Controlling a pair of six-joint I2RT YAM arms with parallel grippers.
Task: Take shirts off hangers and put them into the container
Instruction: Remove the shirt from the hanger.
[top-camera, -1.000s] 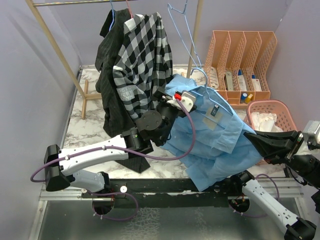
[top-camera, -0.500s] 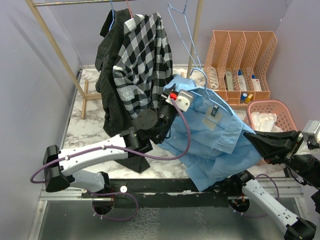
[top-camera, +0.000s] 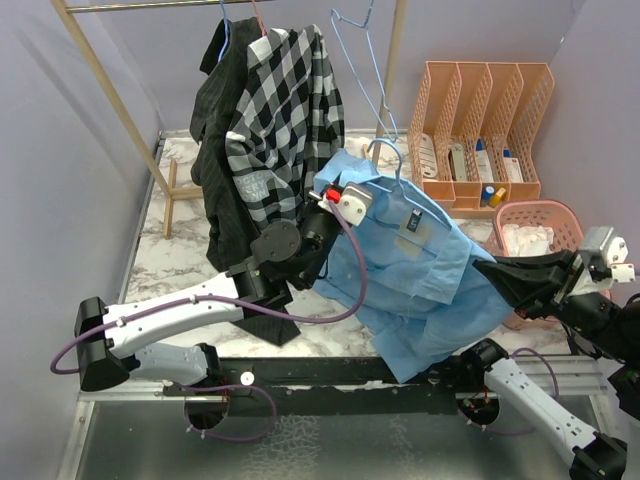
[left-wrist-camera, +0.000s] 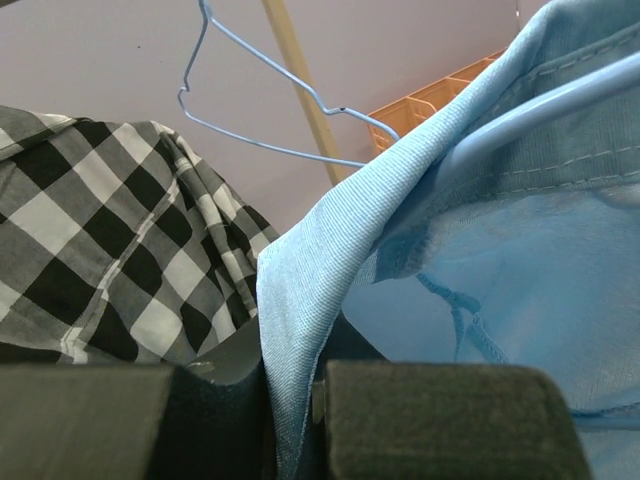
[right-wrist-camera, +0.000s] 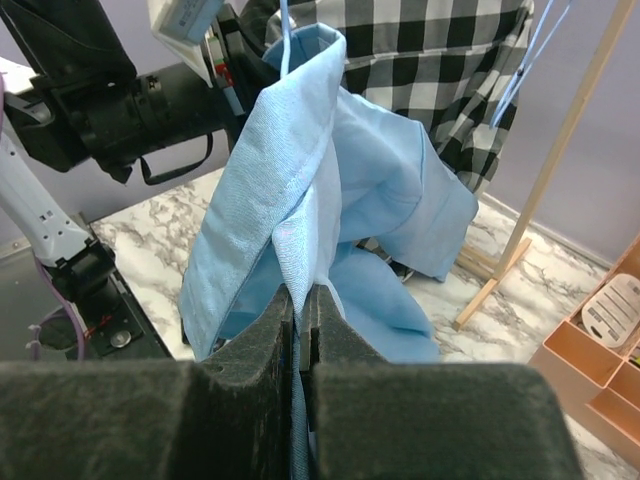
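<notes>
A light blue shirt hangs spread between my two grippers, still on a light blue hanger whose hook sticks up above its collar. My left gripper is shut on a fold of the shirt's shoulder edge, with the hanger wire just to its right. My right gripper is shut on the shirt's opposite edge. The checked shirt and the black pinstriped shirt hang on the rack. The pink container at the right holds a white shirt.
An empty light blue hanger dangles from the rack's top bar. The wooden rack's slanted posts and its foot stand at the left. A peach file organizer sits behind the container.
My left gripper has shut on the shirt's edge. The hanger and shirt shifted left. The right gripper moved a little left, still holding.
</notes>
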